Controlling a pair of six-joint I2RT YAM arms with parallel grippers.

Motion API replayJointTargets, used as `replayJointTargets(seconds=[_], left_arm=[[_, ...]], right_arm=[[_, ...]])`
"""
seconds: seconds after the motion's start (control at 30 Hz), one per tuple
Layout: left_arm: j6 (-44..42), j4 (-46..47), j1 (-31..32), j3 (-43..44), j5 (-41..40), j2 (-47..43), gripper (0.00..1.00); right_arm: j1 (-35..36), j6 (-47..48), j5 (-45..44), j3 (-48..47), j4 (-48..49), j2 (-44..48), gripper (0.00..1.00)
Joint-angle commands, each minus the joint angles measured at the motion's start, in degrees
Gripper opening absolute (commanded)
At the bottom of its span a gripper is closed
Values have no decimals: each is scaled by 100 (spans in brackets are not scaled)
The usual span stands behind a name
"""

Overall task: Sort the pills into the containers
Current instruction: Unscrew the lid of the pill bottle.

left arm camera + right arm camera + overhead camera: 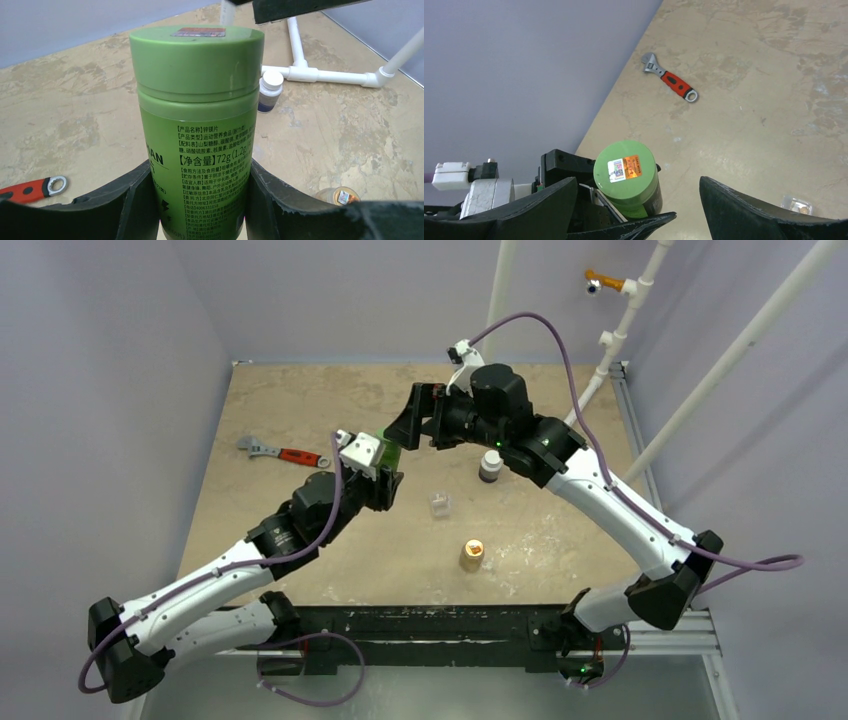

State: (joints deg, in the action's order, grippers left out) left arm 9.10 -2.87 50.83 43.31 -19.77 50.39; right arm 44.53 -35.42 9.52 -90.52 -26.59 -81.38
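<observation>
- The clear plastic case (439,504) sits flat near the middle of the table, slightly toward the near edge. It stands free, touched by neither arm. It is too small from above to tell which way its long axis runs.
- In the right wrist view the case shows at the bottom right corner, with what looks like one tiny pale pill (804,210) inside. No more can be made out.
- A tan-orange bottle (471,555) stands upright between the case and the near edge.
- A dark bottle with a white cap (490,465) stands upright beyond the case, toward the right edge.
- The green bottle (388,453) is lifted above the table, left of the case and toward the far edge. Its long axis runs from the left claw up to the right one, with the capped end toward the right wrist camera.
- The left gripper (200,172) pinches the bottle's lower body, with one finger pressed on each side of the label.
- The right gripper (638,184) is spread wide, with its fingers on either side of the green cap and clear of it.
- A red-handled adjustable wrench (283,452) lies flat near the left edge, roughly parallel to the far edge, with its jaw end to the left.
- The table (300,400) is mottled beige.
- A white pipe frame (620,330) rises at the far right corner.
- Pale lilac walls close in the left and far sides.
</observation>
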Motion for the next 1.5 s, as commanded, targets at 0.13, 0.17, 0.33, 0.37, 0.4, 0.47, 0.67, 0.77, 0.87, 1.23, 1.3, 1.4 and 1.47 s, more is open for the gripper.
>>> replayJointTargets(seconds=[0.13, 0.17, 0.33, 0.37, 0.4, 0.47, 0.67, 0.77, 0.87, 1.23, 1.3, 1.4, 1.47], left_arm=[[5, 568, 41, 230, 93, 128, 0], [16, 558, 41, 248, 142, 136, 0], [113, 454, 41, 305, 292, 154, 0], [143, 447, 41, 307, 321, 145, 0], [158, 429, 41, 310, 412, 139, 0], [223, 187, 33, 432, 672, 154, 0], [544, -18, -246, 472, 2034, -186, 0], [792, 186, -595, 412, 3479, -502, 0], [1155, 770, -874, 315, 4769, -783, 0], [1841, 1451, -1066, 421, 6772, -1004, 0], [1704, 1281, -1098, 446, 6724, -1039, 0], [1227, 634, -1096, 603, 6276, -984, 0], [830, -86, -1100, 755, 5619, -888, 0]], right_arm=[[345, -25, -617, -440, -69, -355, 87], [371, -34, -626, -432, -25, -374, 84], [389, -59, -645, -376, 179, -355, 69], [389, -73, -649, -343, 218, -339, 67], [389, -94, -657, -307, 226, -319, 61], [389, -165, -547, -204, 334, -245, 46], [372, 133, -67, 78, 732, 40, 24], [308, 376, 500, 247, 1065, 215, 21], [161, 632, 1385, 317, 1393, 306, 19], [29, 867, 3495, 389, 2236, 374, 21], [22, 886, 3506, 410, 2180, 383, 27], [22, 906, 3408, 443, 2037, 420, 64], [25, 958, 3113, 436, 1838, 474, 85]])
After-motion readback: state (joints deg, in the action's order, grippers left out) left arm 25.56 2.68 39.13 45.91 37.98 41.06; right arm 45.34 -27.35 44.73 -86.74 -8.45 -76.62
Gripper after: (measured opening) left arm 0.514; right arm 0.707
